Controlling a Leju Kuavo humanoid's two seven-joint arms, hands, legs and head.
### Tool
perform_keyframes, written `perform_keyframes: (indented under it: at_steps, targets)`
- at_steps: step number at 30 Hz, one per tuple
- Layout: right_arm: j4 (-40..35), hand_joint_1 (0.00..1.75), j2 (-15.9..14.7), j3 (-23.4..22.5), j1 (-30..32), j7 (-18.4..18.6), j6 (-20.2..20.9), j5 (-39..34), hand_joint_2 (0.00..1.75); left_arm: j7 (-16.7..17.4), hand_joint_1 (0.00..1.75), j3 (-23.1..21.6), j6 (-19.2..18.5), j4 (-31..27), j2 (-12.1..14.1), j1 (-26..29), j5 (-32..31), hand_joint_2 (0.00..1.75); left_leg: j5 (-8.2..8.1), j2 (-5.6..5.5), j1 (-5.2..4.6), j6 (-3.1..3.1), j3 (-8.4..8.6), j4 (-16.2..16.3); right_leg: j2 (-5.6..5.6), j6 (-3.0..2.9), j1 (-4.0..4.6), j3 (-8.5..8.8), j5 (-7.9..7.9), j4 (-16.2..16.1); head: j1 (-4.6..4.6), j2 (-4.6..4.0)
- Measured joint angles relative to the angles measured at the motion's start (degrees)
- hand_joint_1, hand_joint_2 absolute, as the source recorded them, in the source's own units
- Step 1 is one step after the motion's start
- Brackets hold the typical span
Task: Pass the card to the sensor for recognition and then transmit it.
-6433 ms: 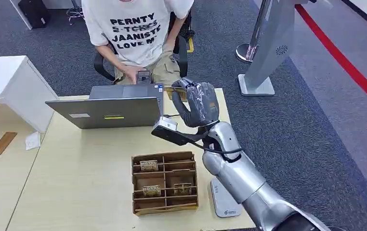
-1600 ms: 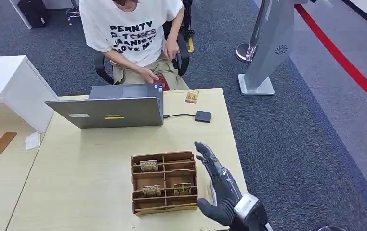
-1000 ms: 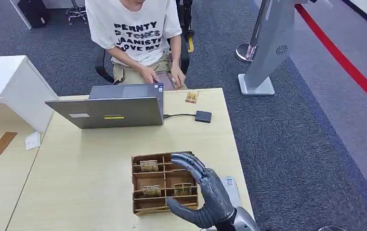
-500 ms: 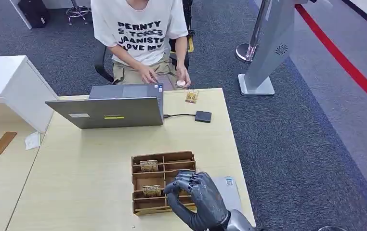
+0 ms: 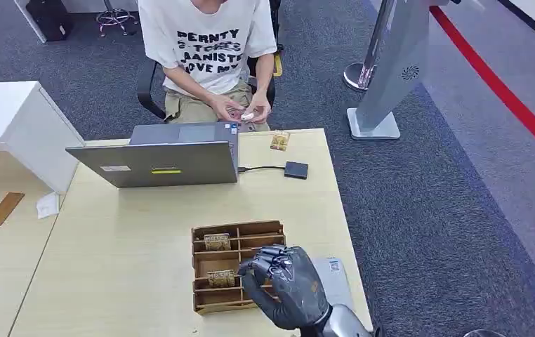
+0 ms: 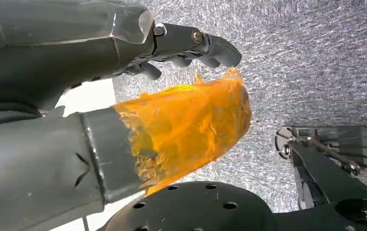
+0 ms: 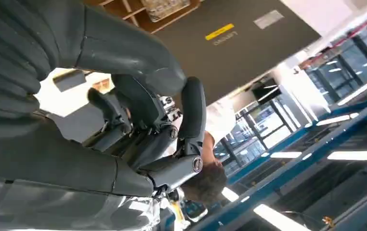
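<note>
I'm picking a card: right hand [image 5: 283,284] hovers over the rack [image 5: 208,295], fingers curled, grasp unclear. Target card [image 5: 221,278] sits there; next, pinch it and carry it to the sensor [image 5: 295,169].

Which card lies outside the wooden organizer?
The card at the table's far edge, near the person. The others stand in the wooden organizer's slots.
</note>
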Motion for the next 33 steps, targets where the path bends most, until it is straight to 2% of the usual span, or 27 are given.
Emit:
perform_keyframes:
  at_steps: [4,5,6,8,9,12,14,17,18,20,23,24,27,29,33]
  targets:
    - [3.4,0.94,-0.3,1.3,-2.1,2.9,-0.3,3.4,1.75,0.0,0.00,-0.5,0.0,0.0,0.0,0.0,0.3,0.00,0.00,-0.01,0.00,0.00,0.00,0.0,0.00,0.00,0.00,0.00,0.00,0.0,0.02,0.00]
    - [4.2,1.03,-0.3,1.5,-2.6,3.7,-0.3,4.4,1.75,0.0,0.00,-0.6,0.0,0.0,0.0,0.0,0.3,0.00,0.00,0.00,0.00,0.00,0.00,0.0,0.00,0.00,0.00,0.00,0.00,0.0,0.02,0.00]
    - [5.2,1.03,-0.4,1.7,-3.1,4.3,-0.4,5.4,1.75,0.0,0.00,-0.7,0.0,0.0,0.0,0.0,0.5,0.00,0.00,0.00,0.00,0.00,0.00,0.0,0.00,0.00,0.00,0.00,0.00,0.0,0.00,0.00]
    - [6.9,0.87,-0.4,2.1,-4.1,5.4,-0.7,7.1,1.75,0.0,0.00,-1.1,0.0,0.0,0.0,-0.1,0.6,0.00,0.00,0.00,0.00,0.00,0.00,0.0,0.00,0.00,0.00,0.00,0.00,0.0,0.00,0.00]
    - [7.6,0.99,-0.4,2.1,-4.5,5.9,-0.8,7.7,1.75,0.0,0.00,-1.4,0.0,0.0,0.0,-0.1,0.7,0.00,0.00,-0.01,0.00,0.00,0.00,0.0,0.00,0.00,0.00,0.00,0.00,0.0,0.02,0.00]
    - [9.1,0.94,-0.4,2.3,-5.5,6.8,-1.1,8.9,1.75,0.0,0.00,-1.6,0.0,0.0,0.0,-0.1,1.1,0.00,0.00,0.00,0.00,0.00,0.00,0.0,0.00,0.00,0.00,0.00,0.00,0.0,0.02,0.00]
    - [9.8,1.05,-0.4,2.3,-6.1,7.4,-1.0,9.5,1.75,0.0,0.00,-1.9,0.0,0.0,0.0,-0.2,1.3,0.00,0.00,-0.01,0.00,0.00,0.00,0.0,0.00,0.00,0.00,0.00,0.00,0.0,0.00,0.00]
    - [10.7,1.12,-0.4,2.4,-6.8,8.0,-0.9,10.0,1.75,0.0,0.00,-2.0,0.0,0.0,0.0,-0.2,1.5,0.00,0.00,-0.01,0.00,0.00,0.00,0.0,0.00,0.00,0.00,0.00,0.00,0.0,0.02,0.00]
    - [11.0,1.20,-0.4,2.4,-7.0,8.2,-0.8,10.2,1.75,0.0,0.00,-2.1,0.0,0.0,0.0,-0.2,1.6,0.00,0.00,-0.01,0.00,0.00,0.00,0.0,0.00,0.00,0.00,0.00,0.00,0.0,0.02,0.00]
    - [11.5,1.20,-0.4,2.4,-7.4,8.5,-0.6,10.5,1.75,0.0,0.00,-2.4,0.0,0.0,0.0,-0.2,1.9,0.00,0.00,0.00,0.00,0.00,0.00,0.0,0.00,0.00,0.00,0.00,0.00,0.0,0.00,0.00]
    - [12.0,1.10,-0.4,2.4,-8.0,8.8,-0.4,10.8,1.75,0.0,0.00,-2.8,0.0,0.0,0.0,-0.2,2.3,0.00,0.00,-0.01,0.00,0.00,0.00,0.0,0.00,0.00,0.00,0.00,0.00,0.0,0.02,0.00]
    - [12.2,1.20,-0.4,2.4,-8.2,8.9,-0.3,10.9,1.75,0.0,0.00,-2.9,0.0,0.0,0.0,-0.2,2.4,0.00,0.00,-0.01,0.00,0.00,0.00,0.0,0.00,0.00,0.00,0.00,0.00,0.0,0.00,0.00]
    - [12.5,1.12,-0.4,2.2,-8.6,9.3,0.1,11.0,1.75,-0.1,0.00,-3.1,0.0,0.0,0.0,-0.2,2.7,0.00,0.00,-0.01,0.00,0.00,0.00,0.0,0.00,0.00,0.00,0.00,0.00,0.0,0.02,0.00]
    - [12.7,0.87,-0.4,2.0,-8.7,9.3,0.3,11.2,1.75,-0.1,0.00,-3.3,0.0,0.1,0.0,-0.2,3.0,0.00,0.00,-0.01,0.00,0.00,0.00,0.0,0.00,0.00,0.00,0.00,0.00,0.0,0.02,0.00]
    - [13.1,0.82,-0.4,2.0,-8.9,9.4,0.9,11.3,1.75,-0.2,0.00,-3.4,0.0,0.2,0.0,-0.2,3.4,0.00,0.00,-0.01,0.00,0.00,0.00,0.0,0.00,0.00,0.00,0.00,0.00,0.0,0.02,0.00]
